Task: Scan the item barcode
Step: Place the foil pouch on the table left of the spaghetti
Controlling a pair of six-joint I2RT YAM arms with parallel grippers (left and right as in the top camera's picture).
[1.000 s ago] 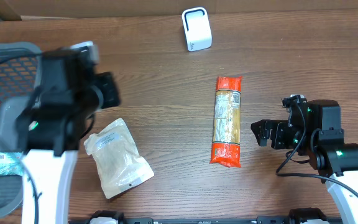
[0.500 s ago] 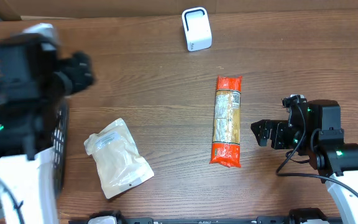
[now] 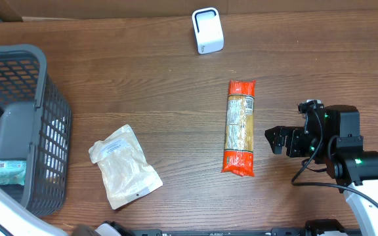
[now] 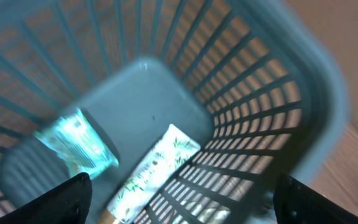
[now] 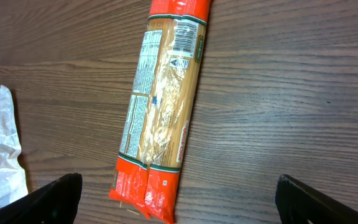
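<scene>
**Pasta lies beside the right claw; take it from that side**

Your right claw (image 3: 272,141) is spread wide and empty, low over the worktop (image 3: 143,85). The pasta (image 3: 239,128) lies flat just beside it, on the side toward the worktop's middle, near but not touching. I take this pack to be the item to scan.

The pack's long axis runs from near you to far from you. In the right wrist view it runs up the frame, a little left of centre, with its far end leaning slightly right. A grasp would most likely close across the narrow width, around mid-length. I cannot tell from here which printed panel carries the barcode.

The scanner (image 3: 208,31) stands past the pack's far end, further from the right claw and a little to the far side of the pack.

Your left claw (image 4: 191,199) is also released and holds nothing. It hangs over the basket (image 3: 44,58), well apart from the pasta. The pouch (image 3: 123,167) lies between that claw and the pack. The right arm is plainly the nearer one, so the pick looks like its job.
</scene>
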